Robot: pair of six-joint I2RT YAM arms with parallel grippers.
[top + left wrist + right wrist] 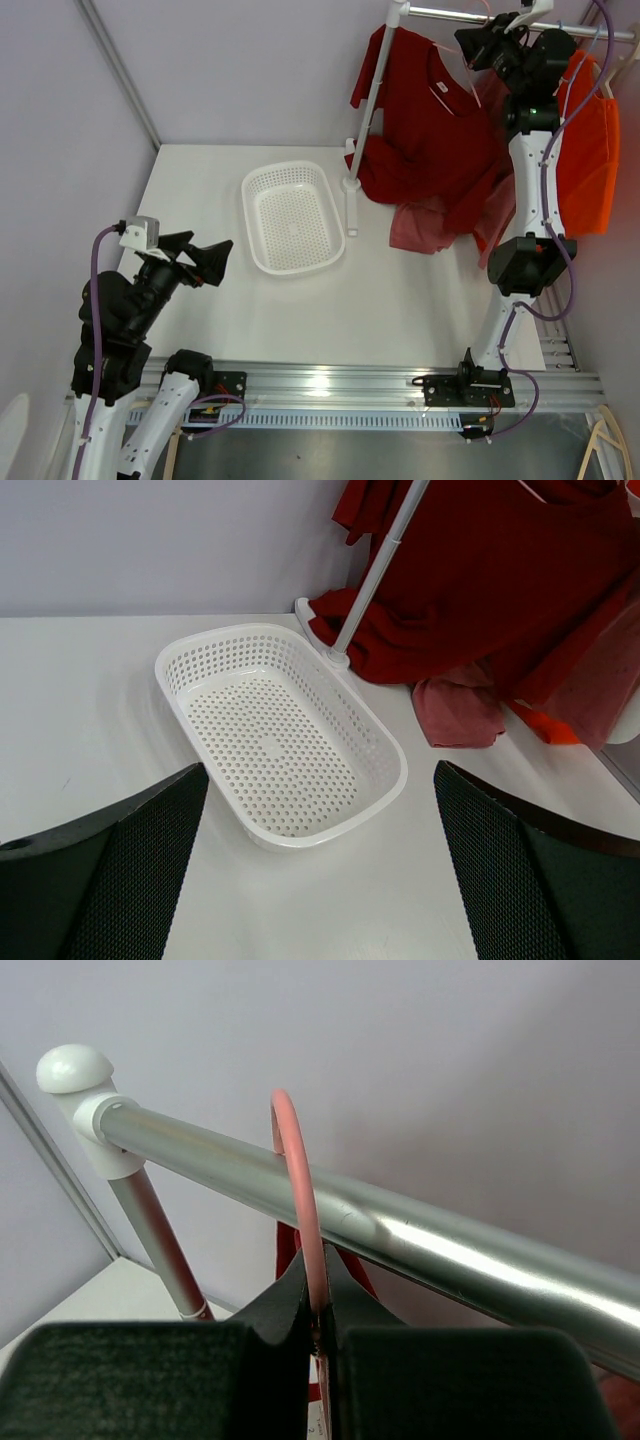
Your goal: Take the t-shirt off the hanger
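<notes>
- Clamping the thin pink hanger hook [303, 1190]: right pincer [318, 1305], fingers pressed together on the hook's stem just beneath the silver metal rail [420, 1235], over which the hook curves.
- Left pincer [205, 262]: fingers spread wide, hovering above the near left part of the table and pointing toward the basket.
- Dark red t-shirt [430, 130]: hanging from the rail at the far right, hem bunched on the table by the foot of the rack's white upright pole [365, 110].
- Pale red cloth [420, 230]: lower end resting on the table just below the t-shirt's hem.
- Orange garment [590, 160]: hanging on the far side of the right arm.
- White perforated plastic basket [285, 166]: oval, standing on the table just beside the pole's foot, holed floor in full view.
- White table [400, 300]: matt top, backed by pale lavender walls [230, 70].
</notes>
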